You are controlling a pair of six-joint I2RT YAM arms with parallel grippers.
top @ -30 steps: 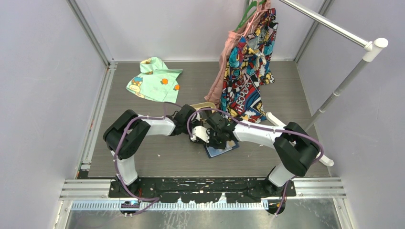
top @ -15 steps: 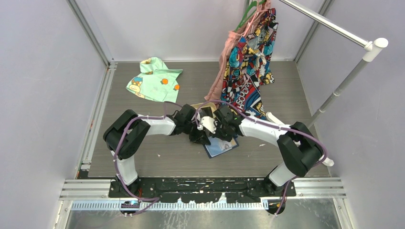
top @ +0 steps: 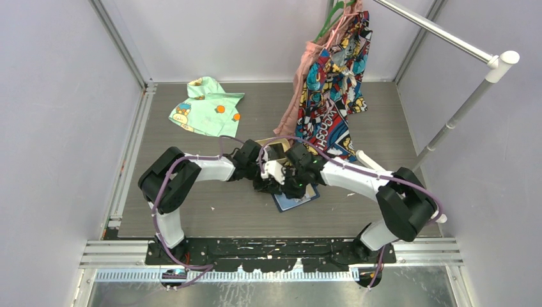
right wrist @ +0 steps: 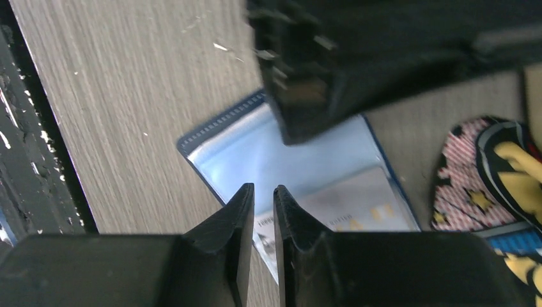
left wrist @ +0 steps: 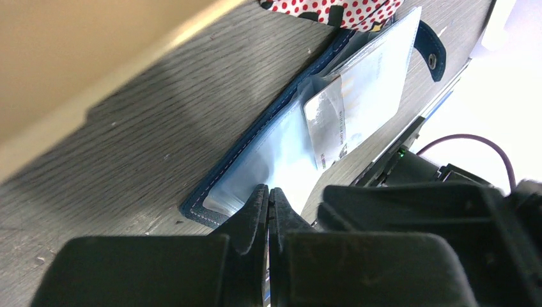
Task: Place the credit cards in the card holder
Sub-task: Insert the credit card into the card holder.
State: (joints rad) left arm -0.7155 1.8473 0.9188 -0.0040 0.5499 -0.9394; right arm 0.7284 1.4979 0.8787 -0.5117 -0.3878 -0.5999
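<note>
The right gripper [right wrist: 263,190] has been opened a little over the card holder [right wrist: 227,150], where one card [left wrist: 327,121] is now tucked in, while the left gripper [left wrist: 268,192] is kept shut.

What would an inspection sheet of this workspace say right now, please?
Surface: grey wood-grain table, a few pale specks.
Job's things: wallet lies open; one card sits in a clear pocket; a dark card lies in the tan tray.
Clutter: green shirt lying at the far left; comic-print garment hanging over the table; tan tray beside the wallet.
Claws: left claw shut, tips at the wallet's pocket edge; right claw above the wallet with a slim gap, grip unclear.
Cables: purple cables run along both arms; no snag seen.
Surroundings: pale walls, metal frame, clothes rail.
</note>
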